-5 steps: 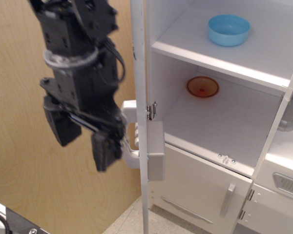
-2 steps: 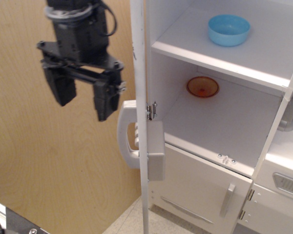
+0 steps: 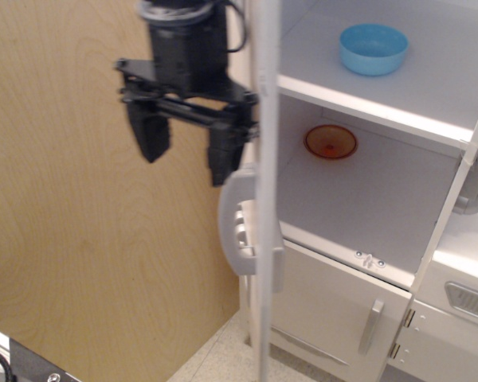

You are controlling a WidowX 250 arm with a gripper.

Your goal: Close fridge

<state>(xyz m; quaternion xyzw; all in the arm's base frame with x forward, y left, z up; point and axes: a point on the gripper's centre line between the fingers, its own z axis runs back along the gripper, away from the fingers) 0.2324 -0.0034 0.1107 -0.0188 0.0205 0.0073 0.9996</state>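
The white toy fridge [image 3: 366,183] stands open, its white shelves showing. Its large door [image 3: 264,191] is seen edge-on, swung partway toward the cabinet, with a pale curved handle [image 3: 233,227] on its outer face. My black gripper [image 3: 187,151] hangs open and empty just left of the door's outer face, above the handle. Its right finger [image 3: 225,155] is close against or touching the door; I cannot tell which.
A blue bowl [image 3: 373,48] sits on the upper shelf and an orange bowl [image 3: 331,142] at the back of the lower shelf. The smaller lower door [image 3: 342,306] with a short grey handle is shut. A plywood wall [image 3: 72,239] stands at the left.
My gripper has risen and moved right against the door's outer face. The door has swung right, toward the cabinet, and its handle moved with it.
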